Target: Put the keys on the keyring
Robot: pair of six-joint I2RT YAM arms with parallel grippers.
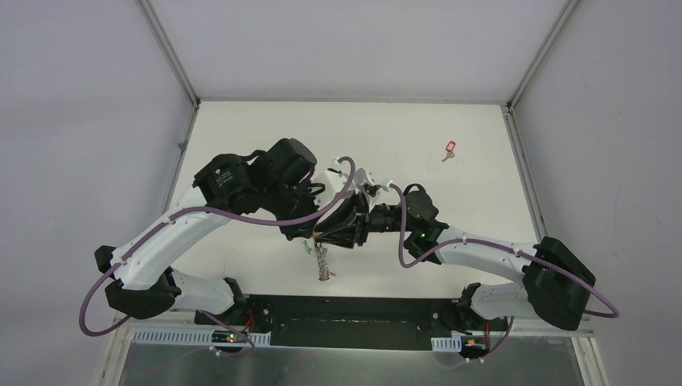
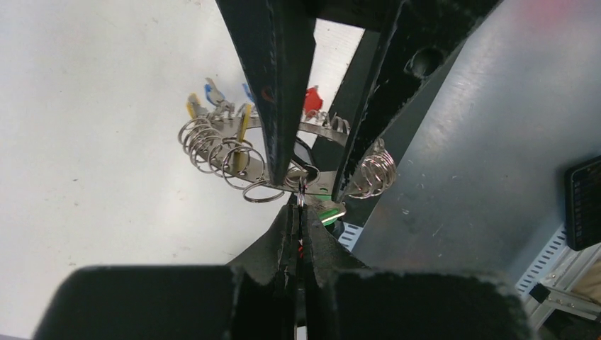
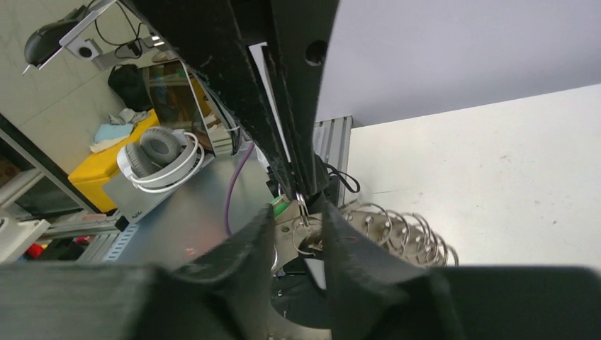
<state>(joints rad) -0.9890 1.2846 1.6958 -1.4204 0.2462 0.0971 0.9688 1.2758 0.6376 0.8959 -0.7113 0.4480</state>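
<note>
The keyring, a silver metal band fringed with silver split rings, hangs between both grippers above the table's near middle. Keys with yellow, blue and red tags hang on it. My left gripper is shut on one small split ring at the band's edge. My right gripper reaches in from the opposite side. Its fingers stand apart on either side of a green-tagged key and the band; whether they press does not show. Another red-tagged key lies alone at the table's far right.
Both arms cross over the table's middle, purple cables looping around them. A metal plate and slotted cable duct run along the near edge. White walls and frame posts bound the table's back and sides.
</note>
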